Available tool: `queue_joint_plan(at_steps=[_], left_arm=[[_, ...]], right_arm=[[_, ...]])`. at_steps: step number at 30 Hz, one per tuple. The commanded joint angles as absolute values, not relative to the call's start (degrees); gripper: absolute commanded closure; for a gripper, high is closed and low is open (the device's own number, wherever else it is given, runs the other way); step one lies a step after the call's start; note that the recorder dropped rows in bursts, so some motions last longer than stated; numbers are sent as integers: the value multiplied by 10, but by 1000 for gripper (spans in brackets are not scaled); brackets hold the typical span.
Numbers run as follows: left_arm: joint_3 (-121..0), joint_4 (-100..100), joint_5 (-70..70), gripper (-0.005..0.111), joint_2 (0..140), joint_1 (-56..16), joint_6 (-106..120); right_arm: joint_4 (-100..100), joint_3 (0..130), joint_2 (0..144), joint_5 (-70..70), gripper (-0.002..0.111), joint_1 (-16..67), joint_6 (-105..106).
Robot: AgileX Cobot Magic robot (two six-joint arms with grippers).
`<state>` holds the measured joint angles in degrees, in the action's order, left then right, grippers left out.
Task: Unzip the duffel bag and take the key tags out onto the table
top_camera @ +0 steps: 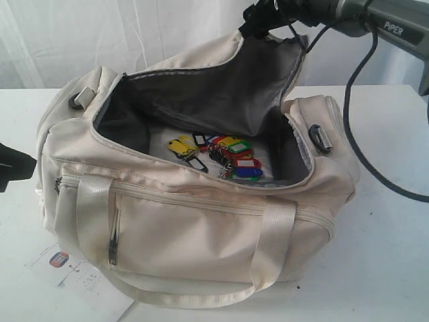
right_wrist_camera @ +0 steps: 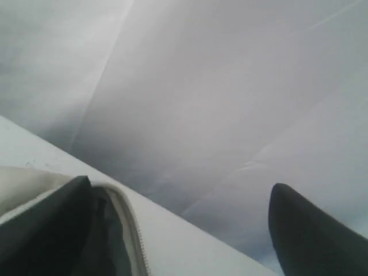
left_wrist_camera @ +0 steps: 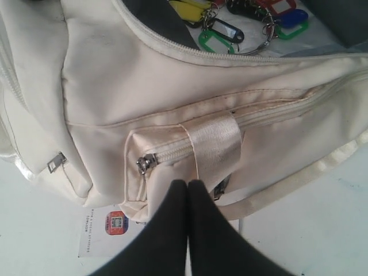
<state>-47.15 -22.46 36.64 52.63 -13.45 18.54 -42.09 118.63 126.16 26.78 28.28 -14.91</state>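
Arm (top_camera: 392, 21) on the right reaches over duffel bag (top_camera: 188, 225), end effector (right_wrist_camera: 179, 185) spread wide.

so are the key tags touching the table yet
Apart. The exterior view shows the key tags lying on the floor of the open duffel bag, not on the table.

The duffel bag (top_camera: 201, 228) is cream woven cloth with a faint sheen, lightly creased, and its lining (top_camera: 221, 94) is matt dark grey fabric. The webbing handle (left_wrist_camera: 215, 141) looks satiny and ribbed; the zipper pull (left_wrist_camera: 145, 163) is dull grey metal. The key tags (top_camera: 224, 155) are glossy coloured plastic on a shiny metal ring (left_wrist_camera: 269, 39). At the bag's seven o'clock a paper hang-tag (top_camera: 74, 268) lies on the smooth white tabletop (top_camera: 389, 268). The left gripper (left_wrist_camera: 187, 185) has matt black jaws.
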Motion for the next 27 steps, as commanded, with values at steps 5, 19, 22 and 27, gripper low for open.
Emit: queue_joint_plan(at_steps=[5,19,22,27], left_arm=[[-474,-235,375,107,519,-134,182],[-474,-244,377,107,519,-134,183],[-474,-244,377,107,519,-134,183],[-474,-244,377,107,519,-134,183]], right_arm=[[-404,1193,1204,339,31,292,-183],[39,1192,1228,553,108,331,270],[39,1192,1252,535,108,331,272],[39,1192,1269,409,108,331,302]])
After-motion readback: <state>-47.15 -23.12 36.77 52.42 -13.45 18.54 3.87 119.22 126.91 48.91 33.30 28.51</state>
